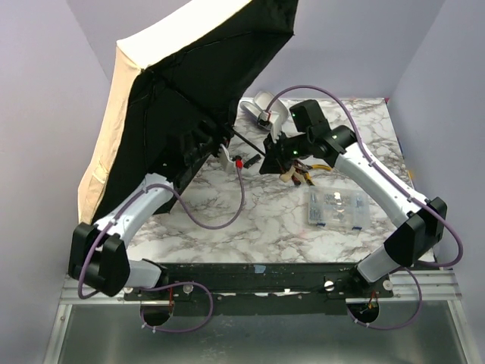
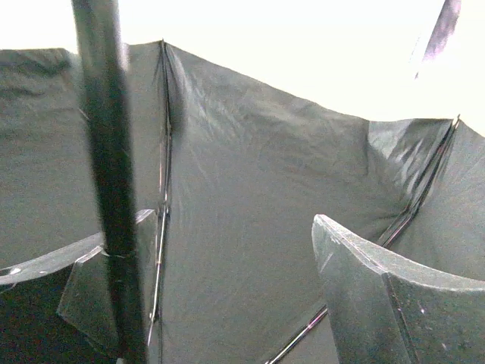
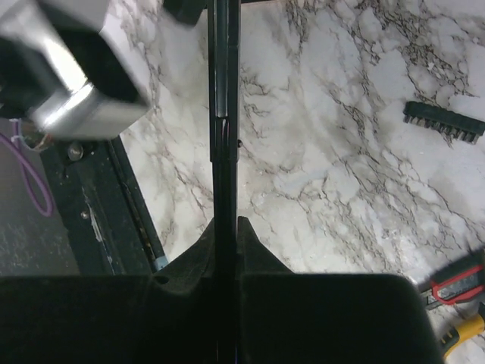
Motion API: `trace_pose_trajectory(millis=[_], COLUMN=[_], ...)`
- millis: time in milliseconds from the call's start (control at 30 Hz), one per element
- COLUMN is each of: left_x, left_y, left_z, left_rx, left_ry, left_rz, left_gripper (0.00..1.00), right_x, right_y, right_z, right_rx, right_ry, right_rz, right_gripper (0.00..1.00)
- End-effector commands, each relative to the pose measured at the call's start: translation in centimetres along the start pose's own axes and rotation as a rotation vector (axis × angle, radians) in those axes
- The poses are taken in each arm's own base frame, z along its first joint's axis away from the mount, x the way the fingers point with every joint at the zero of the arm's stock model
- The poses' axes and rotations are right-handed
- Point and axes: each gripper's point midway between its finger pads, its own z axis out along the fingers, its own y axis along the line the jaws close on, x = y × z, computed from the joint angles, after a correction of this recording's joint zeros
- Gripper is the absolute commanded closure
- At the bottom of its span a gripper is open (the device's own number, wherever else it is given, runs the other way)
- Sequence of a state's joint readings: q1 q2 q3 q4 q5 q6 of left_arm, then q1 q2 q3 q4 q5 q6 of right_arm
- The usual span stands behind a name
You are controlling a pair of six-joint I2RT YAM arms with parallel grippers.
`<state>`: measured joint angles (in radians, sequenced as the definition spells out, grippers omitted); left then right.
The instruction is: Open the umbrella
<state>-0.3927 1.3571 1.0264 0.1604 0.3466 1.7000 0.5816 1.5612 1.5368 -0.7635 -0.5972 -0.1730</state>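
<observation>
Tan-outside, black-inside umbrella [image 1: 189, 83] stands fully spread, tilted.

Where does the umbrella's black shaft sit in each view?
Top external: the shaft slants from under the canopy to the right gripper, mid-picture.
Left wrist: blurred vertical bar at left, against the canopy.
Right wrist: vertical, centre, over the marble table.
Shared: canopy in top and left; table in top and right.

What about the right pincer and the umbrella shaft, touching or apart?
Touching. Right wrist view shows the right pincer shut on the umbrella shaft, no gap.
</observation>
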Motion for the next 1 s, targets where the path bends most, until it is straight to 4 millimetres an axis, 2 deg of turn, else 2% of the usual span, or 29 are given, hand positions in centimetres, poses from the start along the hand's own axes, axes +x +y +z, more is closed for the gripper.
trace_pose_trajectory(millis=[0,200,367,533,633,767,867,967], left_x=[-4.8,-6.5,-7.7,-8.0,-7.5,-6.7,-6.3,-7.9], left_y=[-0.6,-0.2,-0.4,1.4,2.3,3.1,5.2,7.3], left_z=[-1.5,-3.8,-6.0,-7.6,-8.1,-8.4,-8.3,-7.7], left_rx=[0.050,0.071,0.100,0.079,0.064,0.042,0.007,0.045], left_ry=[-0.157,-0.184,-0.203,-0.189,-0.158,-0.110,-0.108,-0.185], left_rz=[-0.042,-0.231,-0.354,-0.536,-0.624,-0.783,-1.025,-1.272], left_gripper=[0.14,0.14,0.14,0.14,0.14,0.13,0.11,0.14], right_x=[-4.1,-6.3,-9.6,-11.3,-11.1,-9.2,-7.9,-7.9], right_y=[1.1,0.3,0.1,-0.9,-1.5,-2.9,-3.0,-2.7], right_z=[-0.7,-1.8,-3.7,-5.5,-6.8,-8.3,-8.9,-9.4], right_rx=[-0.034,0.009,0.060,0.160,0.236,0.368,0.403,0.401], right_ry=[-0.150,-0.277,-0.448,-0.563,-0.615,-0.641,-0.651,-0.699], right_rz=[-0.043,-0.012,-0.002,0.039,0.064,0.091,0.094,0.101], right_gripper=[1.00,1.00,1.00,1.00,1.00,1.00,1.00,1.00])
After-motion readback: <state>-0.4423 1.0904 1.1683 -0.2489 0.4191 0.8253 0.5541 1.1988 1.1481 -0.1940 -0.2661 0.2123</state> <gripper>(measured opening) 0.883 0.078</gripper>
